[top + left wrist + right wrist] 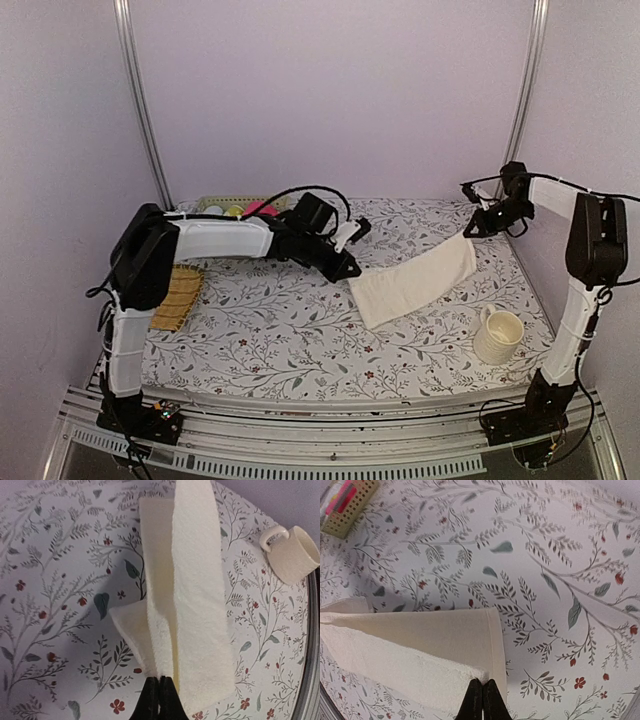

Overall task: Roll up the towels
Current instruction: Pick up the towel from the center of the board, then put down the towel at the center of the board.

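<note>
The left pincer (pixel 350 272) is pinched tight on one short end of the cream towel (pixel 415 280). In the left wrist view its black fingers (pixel 161 700) meet with no gap, and the cloth (pixel 195 605) bunches just above them. From this pincer (pixel 160 697) the towel runs straight ahead in folded layers, with one loose flap falling off to its left.

The right pincer (pixel 472 232) is likewise clamped on the opposite end. In the right wrist view the fingers (pixel 476 700) are pressed together on the towel's edge near a corner. The towel (pixel 410 650) spreads away to the left of this pincer (pixel 482 697).

So the towel stretches between the two pincers, over the middle of the flowered desk (pixel 280 330). Whether its middle rests on the desk cannot be told.

The mug (pixel 497 337) stands on the desk near the right arm's base, well apart from the right pincer. From the left pincer it lies ahead and to the right (pixel 292 555).

The straw mat (pixel 178 298) lies behind the left pincer, under the left arm's elbow.

A basket (pixel 225 204) sits at the desk's far edge, beyond the left arm. From the right pincer it is far ahead and to the left (pixel 345 507).
</note>
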### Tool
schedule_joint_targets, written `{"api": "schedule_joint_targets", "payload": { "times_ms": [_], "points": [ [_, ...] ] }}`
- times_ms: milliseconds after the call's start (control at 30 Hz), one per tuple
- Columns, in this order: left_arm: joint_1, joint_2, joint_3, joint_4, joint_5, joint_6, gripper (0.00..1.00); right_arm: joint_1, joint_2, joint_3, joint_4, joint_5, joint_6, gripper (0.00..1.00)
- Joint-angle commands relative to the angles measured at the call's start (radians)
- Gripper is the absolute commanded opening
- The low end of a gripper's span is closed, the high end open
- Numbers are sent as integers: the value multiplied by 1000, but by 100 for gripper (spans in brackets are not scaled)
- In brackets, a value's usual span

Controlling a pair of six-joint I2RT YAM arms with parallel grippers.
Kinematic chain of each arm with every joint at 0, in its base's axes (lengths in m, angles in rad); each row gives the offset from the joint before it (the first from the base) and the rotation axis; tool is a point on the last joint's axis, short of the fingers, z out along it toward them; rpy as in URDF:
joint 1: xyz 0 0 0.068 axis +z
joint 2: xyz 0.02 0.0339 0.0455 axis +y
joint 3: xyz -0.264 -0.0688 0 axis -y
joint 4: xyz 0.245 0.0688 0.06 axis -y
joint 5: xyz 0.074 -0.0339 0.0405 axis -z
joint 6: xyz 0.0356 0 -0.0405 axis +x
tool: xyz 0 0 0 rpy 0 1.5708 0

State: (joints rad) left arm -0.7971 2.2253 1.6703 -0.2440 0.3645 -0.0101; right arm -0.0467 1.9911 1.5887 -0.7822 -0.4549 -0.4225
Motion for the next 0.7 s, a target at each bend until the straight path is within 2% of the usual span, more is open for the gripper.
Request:
{"api": "schedule_joint_targets", "payload": {
  "times_ms": [0, 100, 167, 233, 333, 400, 433, 567, 667],
  "points": [
    [11, -359, -44, 17, -177, 50, 0, 7, -235, 128, -15, -188, 0, 2],
    [7, -506, -123, 27, -228, 51, 0, 7, -365, 60, 17, -265, -56, 2],
    [0, -586, -224, 59, -233, 28, 0, 7, -470, -89, 60, -306, -147, 3],
    [-13, -647, -347, 104, -228, -5, 0, 7, -575, -293, 135, -277, -277, 5],
    [-40, -677, -498, 125, -206, -54, 0, 10, -649, -554, 176, -197, -420, 29],
    [-69, -673, -588, 153, -190, -76, 0, 10, -639, -589, 126, -189, -467, 41],
    [-78, -667, -616, 167, -186, -87, 0, 10, -634, -591, 104, -201, -485, 45],
    [-94, -616, -662, 189, -161, -109, 0, 11, -617, -574, 79, -286, -482, 49],
    [-95, -573, -669, 181, -145, -109, 0, 35, -577, -565, 129, -263, -434, 50]
  ]
}}
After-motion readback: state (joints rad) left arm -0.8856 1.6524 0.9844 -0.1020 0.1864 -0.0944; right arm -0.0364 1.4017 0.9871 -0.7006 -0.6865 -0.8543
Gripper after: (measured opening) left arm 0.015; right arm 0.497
